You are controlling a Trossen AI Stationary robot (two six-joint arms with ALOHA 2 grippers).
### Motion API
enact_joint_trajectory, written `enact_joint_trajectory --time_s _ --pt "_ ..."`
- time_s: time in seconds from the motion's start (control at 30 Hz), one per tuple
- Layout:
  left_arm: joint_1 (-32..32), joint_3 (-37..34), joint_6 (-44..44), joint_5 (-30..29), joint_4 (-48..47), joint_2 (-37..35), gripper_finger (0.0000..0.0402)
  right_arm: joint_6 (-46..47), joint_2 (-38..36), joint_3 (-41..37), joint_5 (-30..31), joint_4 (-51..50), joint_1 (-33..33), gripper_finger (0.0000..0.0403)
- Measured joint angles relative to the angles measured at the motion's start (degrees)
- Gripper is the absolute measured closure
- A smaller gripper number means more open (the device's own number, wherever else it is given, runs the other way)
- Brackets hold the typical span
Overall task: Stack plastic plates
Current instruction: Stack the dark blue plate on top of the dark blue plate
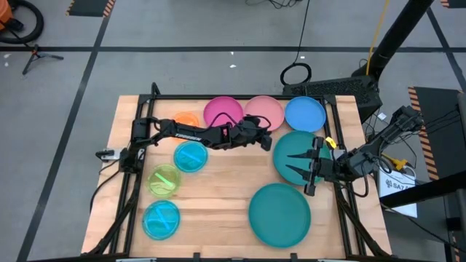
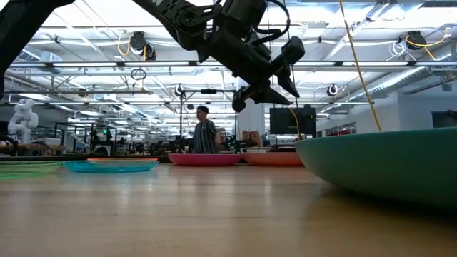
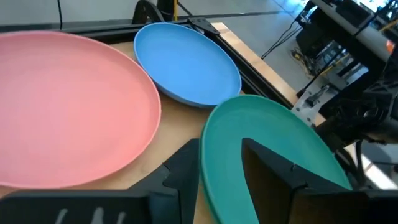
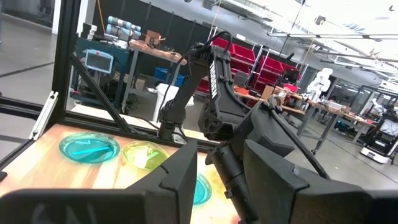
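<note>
Left claw (image 1: 271, 140) hovering with fingers parted, gripping nothing, just beside the pink plate (image 1: 263, 111) and the dark green plate (image 1: 297, 154). Right claw (image 1: 300, 166) spreading open above that green plate. Remaining plates lying around the bench (image 1: 218, 189): magenta (image 1: 222, 111), blue (image 1: 305, 113), teal (image 1: 279, 214).

Plates (image 1: 279, 212) across the table (image 1: 218, 189), row along far edge.

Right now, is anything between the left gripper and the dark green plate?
Nothing visible. The left gripper hovers by the dark green plate, whose rim runs between its fingers in the wrist view. The pink plate and blue plate lie beside it.
</note>
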Motion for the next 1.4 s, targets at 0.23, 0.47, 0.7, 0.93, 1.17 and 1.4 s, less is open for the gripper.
enact_joint_trajectory --time_s 0.23,0.47,0.7,0.93,1.17,1.4 --pt "0.0 -0.1 9.7 5.6 -1.5 -0.8 0.0277 0.1 0.0 0.0 0.1 -0.1 0.0 0.0280" --pt "-1.0 -0.1 21.8 2.7 -10.8 -8.4 0.0277 1.1 0.0 0.0 0.4 -0.4 0.0 0.0280" --pt "-6.2 -0.1 34.3 -13.1 -25.1 -17.7 0.0277 2.7 0.0 0.0 5.1 -0.7 -0.2 0.0280" --pt "-11.9 0.0 38.3 -18.5 -38.4 -22.3 0.0277 4.7 0.0 0.0 10.6 -1.0 -0.2 0.0280" --pt "-15.7 0.0 37.8 -29.2 -54.0 -22.4 0.0277 5.7 2.4 0.9 12.5 0.3 -1.0 0.0280" --pt "-18.0 -9.9 33.7 -35.2 -54.8 -31.2 0.0277 8.6 9.8 5.7 12.2 0.1 -3.3 0.0280"
